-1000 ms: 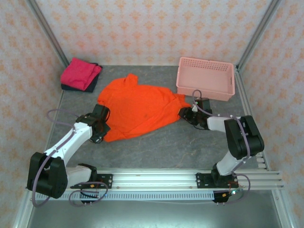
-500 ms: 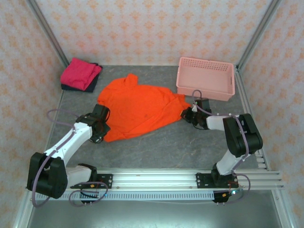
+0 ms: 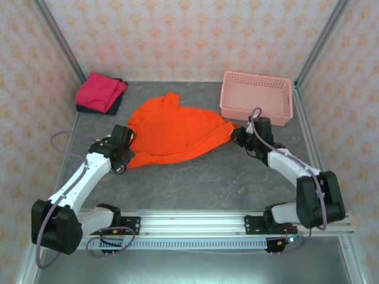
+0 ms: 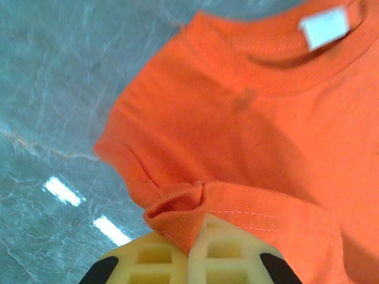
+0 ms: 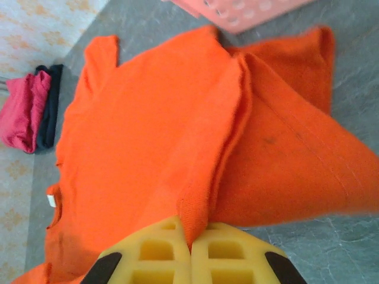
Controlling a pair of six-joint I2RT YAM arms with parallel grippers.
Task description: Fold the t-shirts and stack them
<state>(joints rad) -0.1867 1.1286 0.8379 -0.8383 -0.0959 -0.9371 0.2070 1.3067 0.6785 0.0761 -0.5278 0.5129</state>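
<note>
Top external view: we note the orange t-shirt [image 3: 177, 133] lying rumpled across the middle of the grey table [image 3: 207, 183], with one sleeve pointing toward the back wall. The left gripper [image 3: 125, 157] sits at the shirt's near-left corner. The right gripper [image 3: 235, 134] sits at the shirt's right end, just in front of the pink basket [image 3: 256, 112].

In the far-left corner of the table, the folded pink t-shirt [image 3: 100, 90] lies on top of the dark t-shirt [image 3: 113, 106]. Both are well apart from the orange one.

Left wrist view: the left gripper [image 4: 189, 251] has its fingers pressed together on a bunched fold of orange cloth at the shirt's edge. Beyond the pinch we see the collar [image 4: 278, 50] with a white label [image 4: 323, 26] at upper right.

Right wrist view: the right gripper [image 5: 190, 245] has its fingers clenched on a ridge of orange hem. The cloth fans out from the pinch, and a folded-over layer lies to the right. The pinched edge is clear of the table.
</note>
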